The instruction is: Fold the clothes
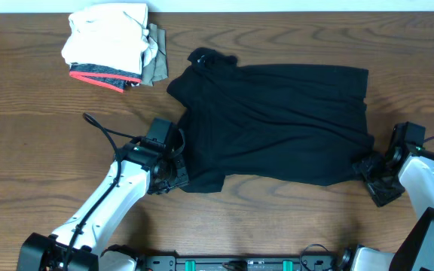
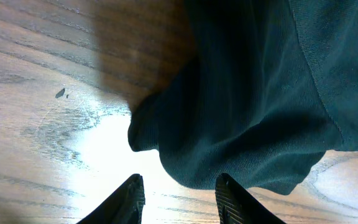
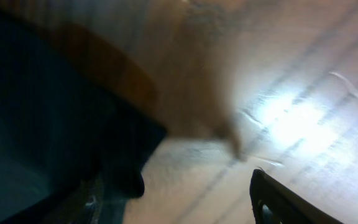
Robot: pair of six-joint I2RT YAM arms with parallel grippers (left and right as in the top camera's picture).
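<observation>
The clothes are a black short-sleeved shirt (image 1: 277,120) lying spread out across the middle of the wooden table, with a bunched bit at its far left corner. My left gripper (image 1: 176,179) sits at the shirt's near left corner. In the left wrist view it (image 2: 180,202) stands open over bare wood, and the rounded fabric edge (image 2: 241,112) lies just beyond the fingertips. My right gripper (image 1: 368,165) is at the shirt's near right corner. The right wrist view is blurred: that gripper (image 3: 185,205) is open wide, with black cloth (image 3: 36,124) against its left finger.
A stack of folded white, cream, olive and red-trimmed grey garments (image 1: 111,45) sits at the far left of the table (image 1: 36,150). A black cable (image 1: 100,129) runs from the left arm.
</observation>
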